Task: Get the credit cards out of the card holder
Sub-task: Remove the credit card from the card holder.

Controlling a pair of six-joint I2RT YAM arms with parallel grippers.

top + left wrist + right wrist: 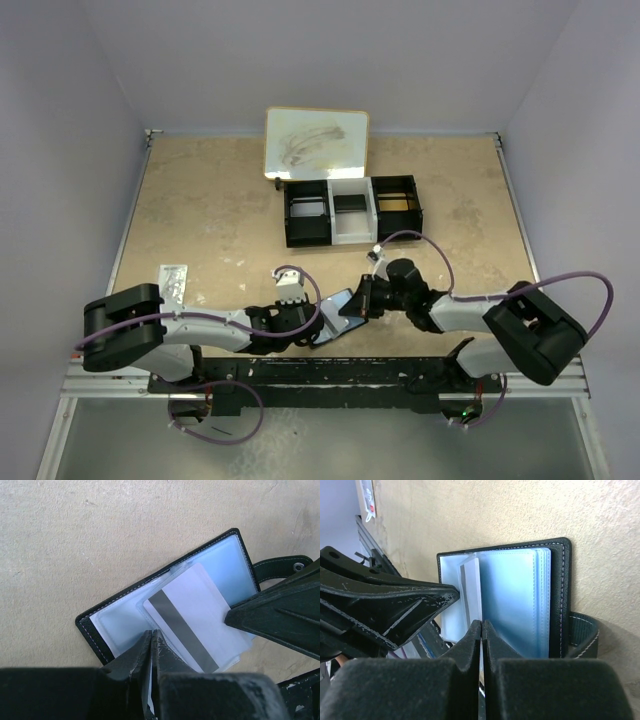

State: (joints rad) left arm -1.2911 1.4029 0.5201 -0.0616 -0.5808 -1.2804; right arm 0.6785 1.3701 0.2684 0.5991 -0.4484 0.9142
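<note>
Tan desk (pixel 200 220), card holder (pixel 225 565) lying open. The left pincer (pixel 152 637) looks clamped on the card holder and the right pincer (pixel 481 627) on the striped card (pixel 195 605): pulling-out step. Next, slide it clear of the holder.

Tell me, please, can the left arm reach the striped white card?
Probably yes: the card lies uncovered on the open card holder, the left pincer shut at its near edge; the right pincer meets only the opposite edge.

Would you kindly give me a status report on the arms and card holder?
Left end effector and right end effector both shut, left pinching card holder, right at striped card's edge. Holder open on table; striped card not yet out. Nothing in the way.
</note>
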